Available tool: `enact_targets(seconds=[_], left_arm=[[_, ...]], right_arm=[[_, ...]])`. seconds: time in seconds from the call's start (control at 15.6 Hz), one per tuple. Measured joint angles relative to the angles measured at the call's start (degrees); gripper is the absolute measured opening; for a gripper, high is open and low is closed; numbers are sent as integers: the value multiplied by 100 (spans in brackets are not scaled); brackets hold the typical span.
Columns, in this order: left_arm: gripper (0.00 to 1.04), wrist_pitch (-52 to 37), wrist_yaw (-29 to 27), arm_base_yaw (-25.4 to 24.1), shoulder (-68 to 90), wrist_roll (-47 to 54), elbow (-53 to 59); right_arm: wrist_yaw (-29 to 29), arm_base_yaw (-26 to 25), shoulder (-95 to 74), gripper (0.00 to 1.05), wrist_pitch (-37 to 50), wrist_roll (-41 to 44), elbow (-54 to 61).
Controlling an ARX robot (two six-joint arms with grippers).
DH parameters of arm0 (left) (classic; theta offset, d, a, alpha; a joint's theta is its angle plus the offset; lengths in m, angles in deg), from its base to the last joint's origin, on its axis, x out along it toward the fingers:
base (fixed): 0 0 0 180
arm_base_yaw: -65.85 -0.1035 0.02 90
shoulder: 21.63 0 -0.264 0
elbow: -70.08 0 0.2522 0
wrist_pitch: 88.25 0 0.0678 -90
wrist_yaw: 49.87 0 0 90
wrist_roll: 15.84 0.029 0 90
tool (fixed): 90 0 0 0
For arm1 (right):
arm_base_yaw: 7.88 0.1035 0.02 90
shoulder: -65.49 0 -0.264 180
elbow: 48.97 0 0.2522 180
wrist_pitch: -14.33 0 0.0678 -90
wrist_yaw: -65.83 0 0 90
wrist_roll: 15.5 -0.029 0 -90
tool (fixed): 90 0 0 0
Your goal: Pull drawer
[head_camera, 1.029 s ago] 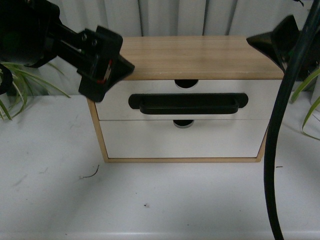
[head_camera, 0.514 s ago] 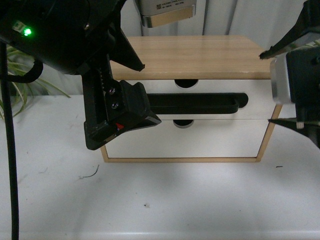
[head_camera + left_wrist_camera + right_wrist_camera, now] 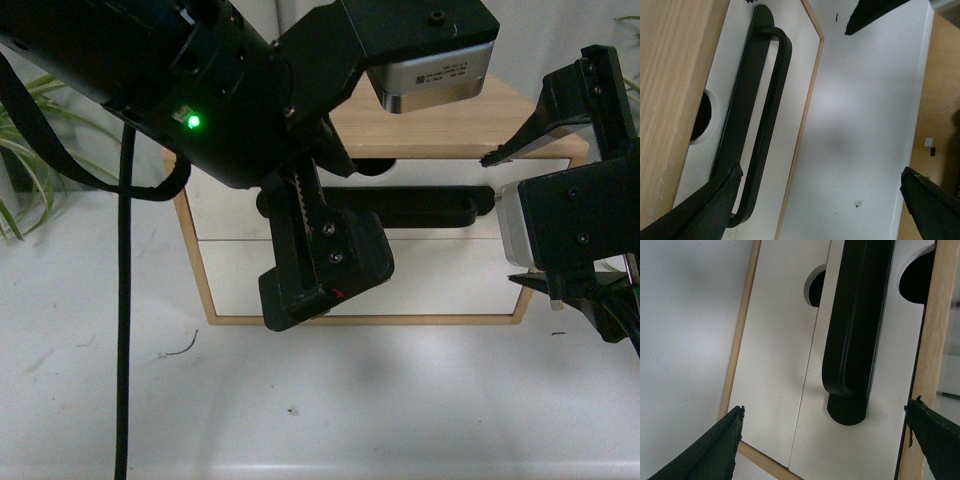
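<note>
The drawer (image 3: 225, 205) is the upper one in a light wood cabinet (image 3: 520, 125), white-fronted with a wide black bar handle (image 3: 430, 205) and a half-round notch (image 3: 702, 117) in its top edge; it looks closed. My left arm hangs in front of it, one finger (image 3: 330, 265) over the plain lower drawer (image 3: 440, 280). In the left wrist view my left gripper (image 3: 820, 172) is open, one fingertip by the handle's (image 3: 772, 100) end, the other over the table. My right gripper (image 3: 503, 220) is open, facing the handle's (image 3: 855, 330) right end without touching it.
The cabinet stands on a white table (image 3: 400, 400). Leafy plants (image 3: 20, 130) flank it at both sides. A black cable (image 3: 125, 300) hangs from my left arm. A small curl of debris (image 3: 180, 348) and a dark speck (image 3: 290, 408) lie on the table.
Both arms have come down and inward toward the cabinet front. My left arm has swung right across the drawers, and my right gripper has dropped beside the handle's right end.
</note>
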Motion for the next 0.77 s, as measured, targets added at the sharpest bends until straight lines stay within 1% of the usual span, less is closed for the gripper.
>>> enact_targets(seconds=[0.32, 0.58, 0.77], left_arm=[[98, -308, -42, -11, 398, -79, 22], [98, -328, 20, -11, 531, -155, -114], [98, -483, -2, -9, 737, -192, -127]], right_arm=[[37, 107, -367, 98, -116, -181, -374], [24, 234, -546, 98, -330, -271, -507], [24, 304, -638, 98, -302, -313, -614]])
